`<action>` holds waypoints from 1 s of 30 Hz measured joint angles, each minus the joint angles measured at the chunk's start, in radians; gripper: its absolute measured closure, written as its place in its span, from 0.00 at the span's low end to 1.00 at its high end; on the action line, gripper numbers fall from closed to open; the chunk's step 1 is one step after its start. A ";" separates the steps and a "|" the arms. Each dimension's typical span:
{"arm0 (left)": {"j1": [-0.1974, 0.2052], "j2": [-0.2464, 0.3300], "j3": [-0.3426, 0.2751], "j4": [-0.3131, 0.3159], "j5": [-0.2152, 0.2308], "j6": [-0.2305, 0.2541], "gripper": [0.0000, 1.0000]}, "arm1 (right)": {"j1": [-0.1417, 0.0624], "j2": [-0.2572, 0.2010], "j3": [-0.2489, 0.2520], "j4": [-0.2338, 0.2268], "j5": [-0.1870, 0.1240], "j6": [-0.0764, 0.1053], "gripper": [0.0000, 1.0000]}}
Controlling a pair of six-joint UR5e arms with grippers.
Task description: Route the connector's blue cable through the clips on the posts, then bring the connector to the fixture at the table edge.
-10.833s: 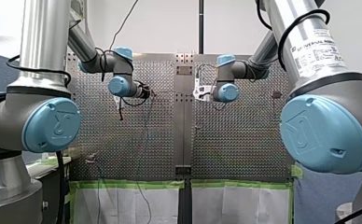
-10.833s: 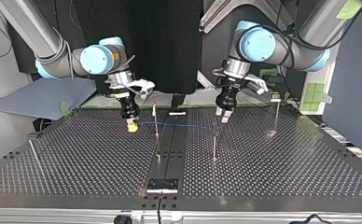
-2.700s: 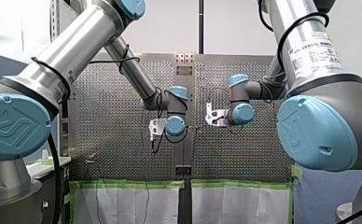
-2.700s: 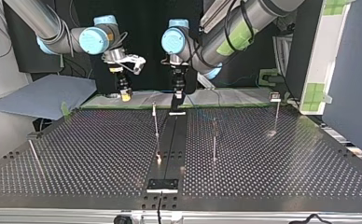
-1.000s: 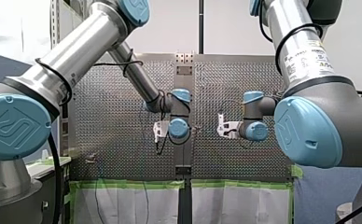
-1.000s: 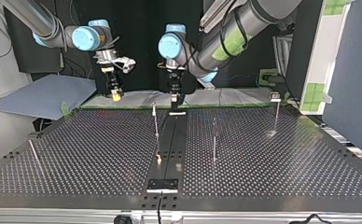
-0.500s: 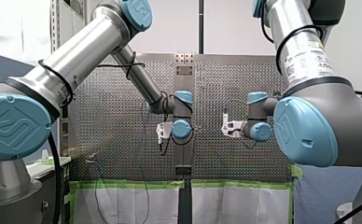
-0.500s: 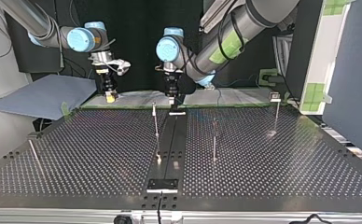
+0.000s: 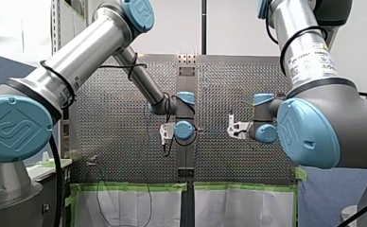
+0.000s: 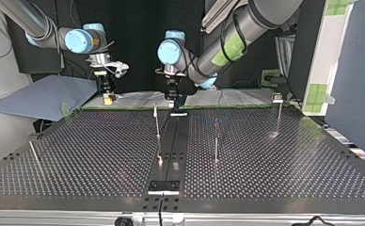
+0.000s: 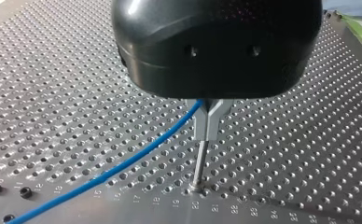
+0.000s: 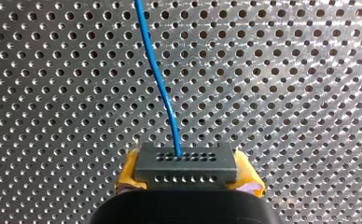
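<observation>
In the right wrist view my right gripper (image 12: 188,173) has its yellow pads (image 12: 128,171) shut on the dark connector (image 12: 187,161). The blue cable (image 12: 163,88) leaves the connector's face and runs ahead over the perforated table. My left gripper (image 11: 207,128) has its metal fingers shut on the blue cable (image 11: 123,161), directly over a thin post (image 11: 198,165). In the top view my right gripper (image 10: 108,99) hangs at the far edge, left of my left gripper (image 10: 173,106). The fixture (image 10: 163,187) sits at the near edge.
Upright posts stand at the centre (image 10: 157,122), right of centre (image 10: 216,141) and at the far right (image 10: 278,115). A leaning rod (image 10: 34,155) is at the near left. A blue sheet (image 10: 44,96) lies beyond the table's left corner.
My right gripper has carried the connector further toward the top view's left. My left gripper has moved far the same way and is now near the centre post.
</observation>
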 joint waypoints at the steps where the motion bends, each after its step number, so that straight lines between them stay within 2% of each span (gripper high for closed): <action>1: 0.000 0.000 0.002 0.000 0.001 0.000 1.00 | 0.000 0.000 -0.001 0.001 -0.001 0.000 1.00; 9: 0.002 -0.004 0.008 -0.007 0.009 -0.004 1.00 | -0.001 0.000 -0.002 0.003 -0.004 -0.002 1.00; 17: 0.003 -0.058 0.030 -0.007 0.012 -0.023 1.00 | -0.002 0.001 -0.004 0.005 -0.005 -0.003 1.00; 30: 0.017 -0.078 0.109 -0.068 0.013 -0.031 1.00 | -0.004 0.002 -0.012 0.005 -0.006 0.000 1.00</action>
